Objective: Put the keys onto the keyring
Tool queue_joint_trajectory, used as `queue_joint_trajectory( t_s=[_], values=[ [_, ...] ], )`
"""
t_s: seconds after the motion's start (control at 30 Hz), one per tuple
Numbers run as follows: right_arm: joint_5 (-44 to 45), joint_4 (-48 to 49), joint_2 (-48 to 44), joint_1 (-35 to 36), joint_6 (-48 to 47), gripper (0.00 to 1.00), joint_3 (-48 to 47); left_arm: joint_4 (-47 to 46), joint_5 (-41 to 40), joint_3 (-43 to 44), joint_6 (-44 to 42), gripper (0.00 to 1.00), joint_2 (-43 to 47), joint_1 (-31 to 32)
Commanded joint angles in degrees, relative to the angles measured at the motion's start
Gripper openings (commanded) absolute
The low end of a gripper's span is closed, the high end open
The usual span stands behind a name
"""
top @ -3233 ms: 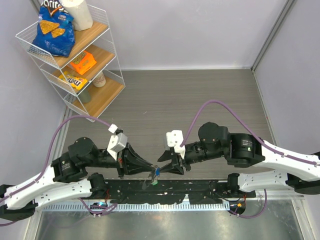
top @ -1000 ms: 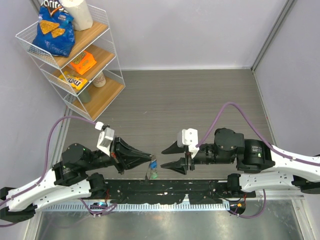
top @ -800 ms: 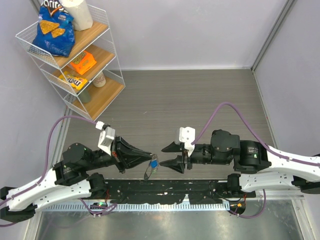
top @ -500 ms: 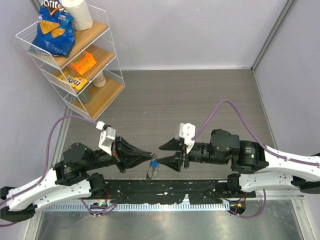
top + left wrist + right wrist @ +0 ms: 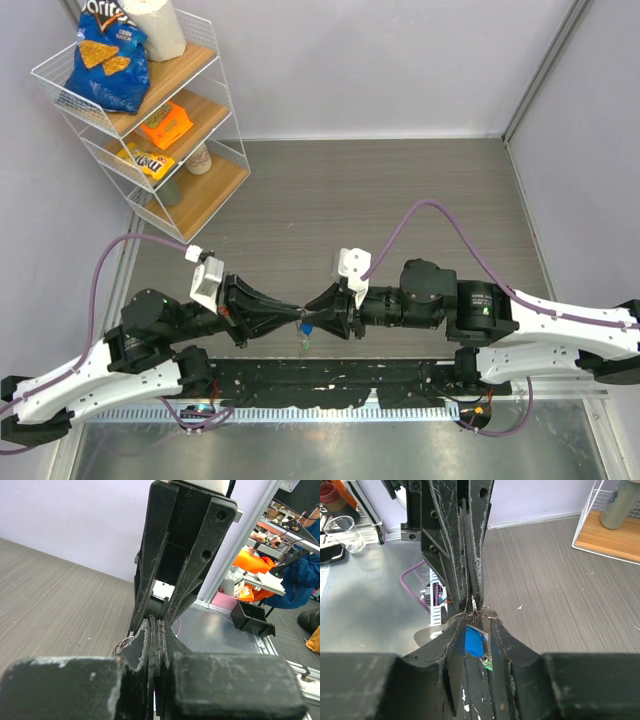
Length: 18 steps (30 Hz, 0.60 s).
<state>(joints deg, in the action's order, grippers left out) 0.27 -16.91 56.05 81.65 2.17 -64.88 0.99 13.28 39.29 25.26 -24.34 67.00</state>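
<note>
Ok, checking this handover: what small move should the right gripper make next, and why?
Probably close the right gripper on the blue key: its fingers flank the key's head with a small gap, while the left gripper is shut on the keyring.

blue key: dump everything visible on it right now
The blue key shows only a glossy blue plastic head; its blade is hidden. It hangs tilted under the thin wire keyring, which the left claw pinches, and sits in the gap between the fingers of the right claw. Contact with them is unclear.
</note>
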Motion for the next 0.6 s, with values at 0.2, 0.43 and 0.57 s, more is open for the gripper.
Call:
queue_joint_trajectory(
  t_s=[0.2,0.43,0.57],
  values=[
    [-2.47,4.95,1.16,0.27,0.55,0.24,-2.79,-4.6,0.78,-0.18,-0.12,0.0,0.96,-0.12],
    [-3.79,5.74,1.43,0.27,0.02,0.05,-2.36,-4.95,1.05,-0.35,-0.21,0.0,1.13,-0.03],
    [-3.53,7.41,0.02,0.27,-0.24,0.06,-0.87,-5.47,1.13,-0.7,-0.12,0.0,1.4,-0.03]
  ],
)
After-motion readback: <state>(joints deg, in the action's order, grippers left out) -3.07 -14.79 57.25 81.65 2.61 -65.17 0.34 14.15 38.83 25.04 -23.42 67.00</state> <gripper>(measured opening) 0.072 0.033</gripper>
